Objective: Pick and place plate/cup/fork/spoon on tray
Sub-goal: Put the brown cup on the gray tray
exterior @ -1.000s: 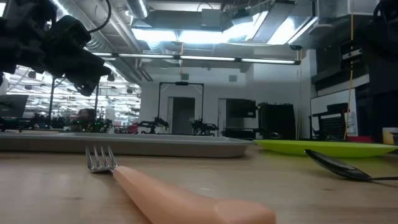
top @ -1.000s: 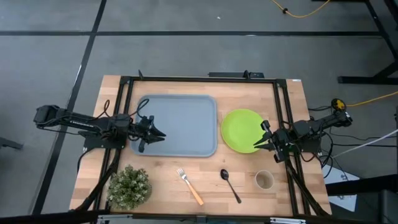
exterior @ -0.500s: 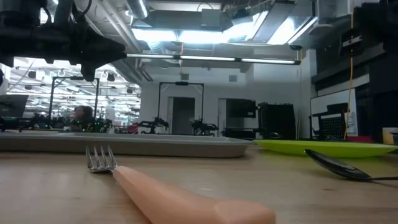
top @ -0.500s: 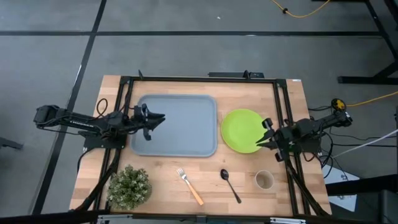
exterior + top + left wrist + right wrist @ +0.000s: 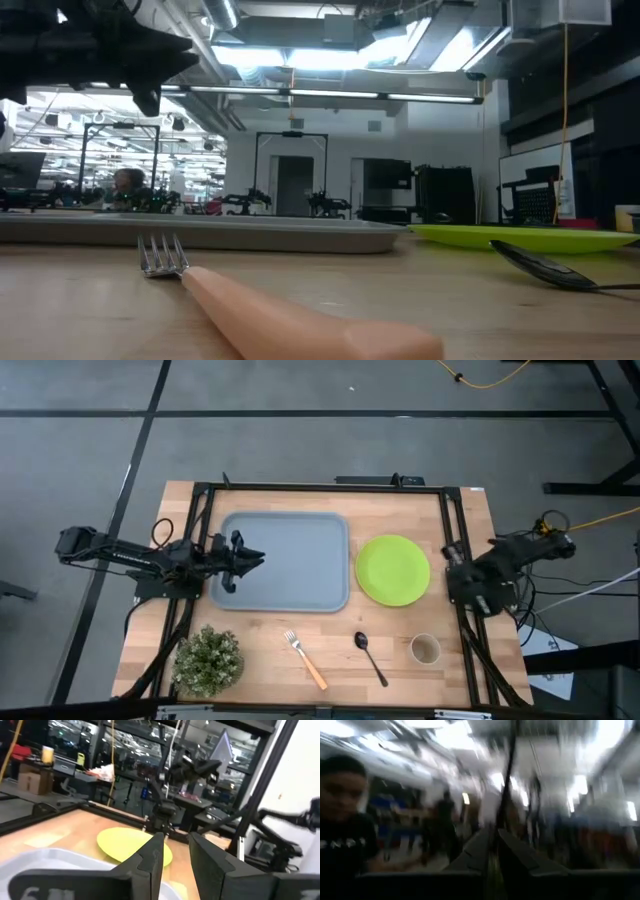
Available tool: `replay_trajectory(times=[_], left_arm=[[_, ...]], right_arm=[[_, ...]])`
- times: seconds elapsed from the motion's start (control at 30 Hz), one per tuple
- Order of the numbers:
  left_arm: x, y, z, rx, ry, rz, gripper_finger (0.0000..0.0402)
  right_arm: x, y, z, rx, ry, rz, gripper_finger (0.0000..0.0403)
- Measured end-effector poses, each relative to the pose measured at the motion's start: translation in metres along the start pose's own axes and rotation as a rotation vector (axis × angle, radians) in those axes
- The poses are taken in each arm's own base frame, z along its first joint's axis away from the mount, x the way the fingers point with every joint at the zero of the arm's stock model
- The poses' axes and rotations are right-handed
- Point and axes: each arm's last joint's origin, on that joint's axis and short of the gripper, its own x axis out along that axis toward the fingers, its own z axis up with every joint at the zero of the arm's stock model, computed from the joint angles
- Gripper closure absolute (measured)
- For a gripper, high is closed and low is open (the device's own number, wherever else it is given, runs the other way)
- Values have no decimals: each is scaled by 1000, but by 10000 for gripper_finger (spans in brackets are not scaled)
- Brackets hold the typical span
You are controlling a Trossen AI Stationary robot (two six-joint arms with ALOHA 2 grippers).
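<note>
One lime-green plate (image 5: 392,570) lies right of one empty grey-blue tray (image 5: 285,560). One cup (image 5: 426,650), fork (image 5: 305,659) and spoon (image 5: 370,657) lie nearer. Left gripper (image 5: 254,559) slightly parted, empty; right gripper (image 5: 452,572) nearly closed, empty.

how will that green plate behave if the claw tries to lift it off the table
The plate lies flat on the wooden table with a thin, low rim, so a claw would likely struggle to get under it and it may slide first. It looks rigid and probably light for its width. Pinched at one edge, it would probably tilt or slip, since its surface looks smooth.
</note>
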Motion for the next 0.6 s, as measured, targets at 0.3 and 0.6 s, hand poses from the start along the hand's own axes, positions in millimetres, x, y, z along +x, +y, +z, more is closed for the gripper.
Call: replay_trajectory(times=[0.3, 0.6], left_arm=[[0, -5, -4, -4, 33, -38, 315], [0, -8, -6, -6, 45, -51, 315]], right_arm=[[47, -7, 0, 572, 699, -149, 357], [87, 12, 8, 528, 913, 357, 357]])
